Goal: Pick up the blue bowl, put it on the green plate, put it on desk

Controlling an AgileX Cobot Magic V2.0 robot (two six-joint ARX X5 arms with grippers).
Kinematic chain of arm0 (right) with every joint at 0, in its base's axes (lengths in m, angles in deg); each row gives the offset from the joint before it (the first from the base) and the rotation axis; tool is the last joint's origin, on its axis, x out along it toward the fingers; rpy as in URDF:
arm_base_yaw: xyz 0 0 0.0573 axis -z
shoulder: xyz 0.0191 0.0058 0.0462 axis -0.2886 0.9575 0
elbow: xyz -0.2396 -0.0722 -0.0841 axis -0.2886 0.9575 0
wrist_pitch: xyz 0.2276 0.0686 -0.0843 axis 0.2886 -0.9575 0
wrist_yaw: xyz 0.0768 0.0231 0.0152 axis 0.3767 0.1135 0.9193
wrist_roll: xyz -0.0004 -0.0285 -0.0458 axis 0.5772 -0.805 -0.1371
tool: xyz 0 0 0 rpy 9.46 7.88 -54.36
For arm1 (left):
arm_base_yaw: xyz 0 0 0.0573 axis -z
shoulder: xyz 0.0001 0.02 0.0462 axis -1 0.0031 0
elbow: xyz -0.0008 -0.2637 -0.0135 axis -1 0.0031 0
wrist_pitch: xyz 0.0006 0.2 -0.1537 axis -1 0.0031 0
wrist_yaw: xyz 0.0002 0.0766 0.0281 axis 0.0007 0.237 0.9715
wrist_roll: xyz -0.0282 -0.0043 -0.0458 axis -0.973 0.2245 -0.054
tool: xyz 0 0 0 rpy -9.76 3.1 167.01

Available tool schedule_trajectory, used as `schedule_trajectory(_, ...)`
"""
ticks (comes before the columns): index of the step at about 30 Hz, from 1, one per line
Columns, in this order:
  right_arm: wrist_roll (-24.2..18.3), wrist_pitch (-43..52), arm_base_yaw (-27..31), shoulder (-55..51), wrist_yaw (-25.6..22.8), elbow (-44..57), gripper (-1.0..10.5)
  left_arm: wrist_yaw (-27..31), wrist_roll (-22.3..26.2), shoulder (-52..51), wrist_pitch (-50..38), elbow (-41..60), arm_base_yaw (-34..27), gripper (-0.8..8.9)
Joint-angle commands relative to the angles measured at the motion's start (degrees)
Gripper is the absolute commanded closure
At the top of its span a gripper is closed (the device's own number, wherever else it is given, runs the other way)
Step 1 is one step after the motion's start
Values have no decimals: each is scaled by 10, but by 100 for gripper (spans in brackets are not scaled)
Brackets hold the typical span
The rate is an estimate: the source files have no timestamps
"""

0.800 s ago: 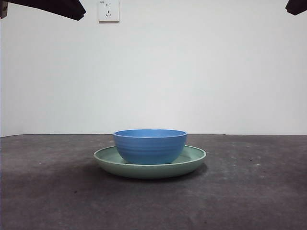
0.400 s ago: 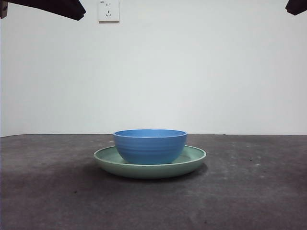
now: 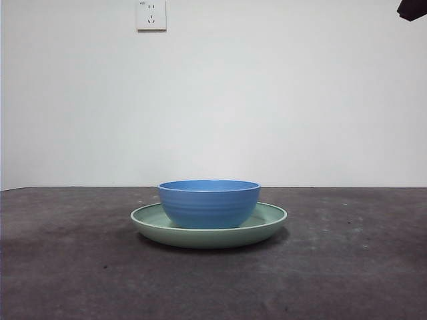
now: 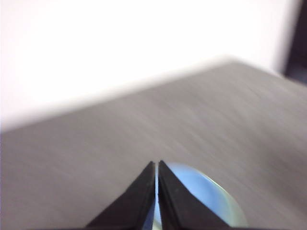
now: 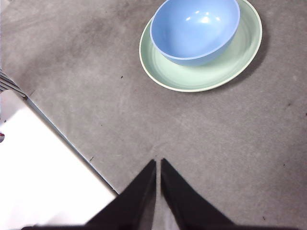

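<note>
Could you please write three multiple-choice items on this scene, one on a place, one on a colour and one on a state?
1. Where is the blue bowl?
A. On the green plate
B. On the bare desk beside the plate
C. Held up in a gripper

2. What colour is the plate under the bowl?
A. White
B. Pale green
C. Red

3. How do the jaws of the right gripper stand?
A. Wide open
B. Clamped on the bowl's rim
C. Shut, holding nothing

Answers:
1. A, since the front view shows the bowl sitting inside the plate's rim.
2. B, since the front and right wrist views both show a pale green plate.
3. C, since the right wrist view shows the two jaws pressed together over bare desk, away from the dishes. The left gripper is shut as well.
</note>
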Motion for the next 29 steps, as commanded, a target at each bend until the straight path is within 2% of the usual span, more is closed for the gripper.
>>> schedule_trajectory(1,-8,6,-5,2,0,-3,938,13,33,-45,-58,26,-59,804)
schedule_trajectory(5,-8,6,-5,2,0,-3,938,56,47,-122,-115,89,-142,804)
schedule_trajectory(11,-8,6,-5,2,0,-3,938,101,49,-213,-133,197,-205,804)
schedule_trajectory(22,-8,6,-5,2,0,-3,938,101,37,-346,-131,394,-225,804)
schedule_trajectory(29,-8,6,-5,2,0,-3,938,101,11,-387,-111,458,-225,804)
